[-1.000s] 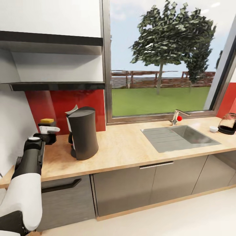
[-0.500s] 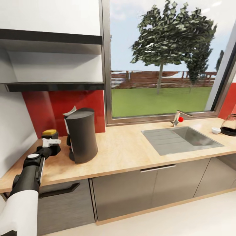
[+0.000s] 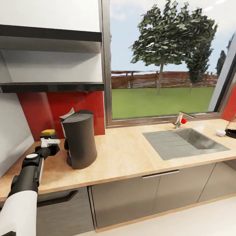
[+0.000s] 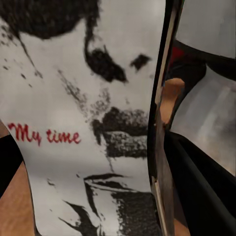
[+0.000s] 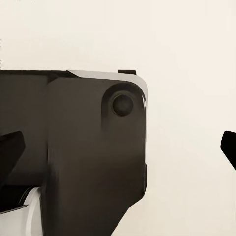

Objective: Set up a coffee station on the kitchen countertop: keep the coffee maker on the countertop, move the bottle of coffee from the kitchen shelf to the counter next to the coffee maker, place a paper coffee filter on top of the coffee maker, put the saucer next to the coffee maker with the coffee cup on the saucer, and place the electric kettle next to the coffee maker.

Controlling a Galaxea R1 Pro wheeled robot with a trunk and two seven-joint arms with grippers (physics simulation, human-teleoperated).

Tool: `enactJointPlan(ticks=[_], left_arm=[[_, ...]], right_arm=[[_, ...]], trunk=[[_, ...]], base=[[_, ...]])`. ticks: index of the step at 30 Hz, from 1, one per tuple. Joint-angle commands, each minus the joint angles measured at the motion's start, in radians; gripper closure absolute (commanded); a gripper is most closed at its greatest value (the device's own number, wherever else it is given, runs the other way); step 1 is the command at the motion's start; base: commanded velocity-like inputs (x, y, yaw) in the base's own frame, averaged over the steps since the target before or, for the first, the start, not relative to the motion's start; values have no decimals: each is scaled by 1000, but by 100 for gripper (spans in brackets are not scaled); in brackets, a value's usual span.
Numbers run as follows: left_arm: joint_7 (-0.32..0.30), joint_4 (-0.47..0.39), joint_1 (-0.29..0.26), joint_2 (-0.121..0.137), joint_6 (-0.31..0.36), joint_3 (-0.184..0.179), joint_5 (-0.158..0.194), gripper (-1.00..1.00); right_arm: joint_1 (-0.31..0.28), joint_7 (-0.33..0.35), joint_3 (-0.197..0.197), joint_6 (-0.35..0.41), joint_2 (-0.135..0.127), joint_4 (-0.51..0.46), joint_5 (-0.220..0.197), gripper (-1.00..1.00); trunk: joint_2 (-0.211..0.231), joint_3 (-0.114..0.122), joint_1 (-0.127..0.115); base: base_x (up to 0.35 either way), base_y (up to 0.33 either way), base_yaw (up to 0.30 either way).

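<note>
Reaching over the tabletop (image 3: pixel 131 157), the left claw (image 3: pixel 49 142) stood closed on the bottle of coffee (image 3: pixel 48 133), just beside the coffee maker (image 3: pixel 79 139). The right claw's opening could not be told.

Head view overlooks the kitchen countertop (image 3: pixel 131 154); left wrist view presses against the bottle of coffee (image 4: pixel 83 123).

Bright daylight from the window (image 3: pixel 164 65); soft, slightly blurry renders.
</note>
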Motion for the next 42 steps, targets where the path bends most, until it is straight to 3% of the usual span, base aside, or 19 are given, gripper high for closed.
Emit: enactJointPlan(ticks=[1,9,20,30,37,42], left_arm=[[-7,-2,0,0,2,2,-11,100],[44,-7,16,-1,2,2,-9,100],[48,-5,42,-8,0,-3,-9,100],[47,8,83,0,-10,0,-10,100],[49,30,125,-4,-120,2,-3,100],[51,45,128,-6,-133,6,-1,100]], right_arm=[[0,0,-6,-3,0,1,7,-100],[0,0,-6,-3,0,1,7,-100],[0,2,-6,-2,0,1,8,-100],[0,3,-5,-2,0,1,8,-100],[0,3,-4,-2,0,1,8,-100],[0,3,-4,-2,0,1,8,-100]], trunk=[[0,0,1],[0,0,1],[0,0,1],[0,0,1],[0,0,1],[0,0,1]], base=[[226,154,0],[136,100,0],[210,2,0],[24,0,0],[0,0,0],[0,0,0]])
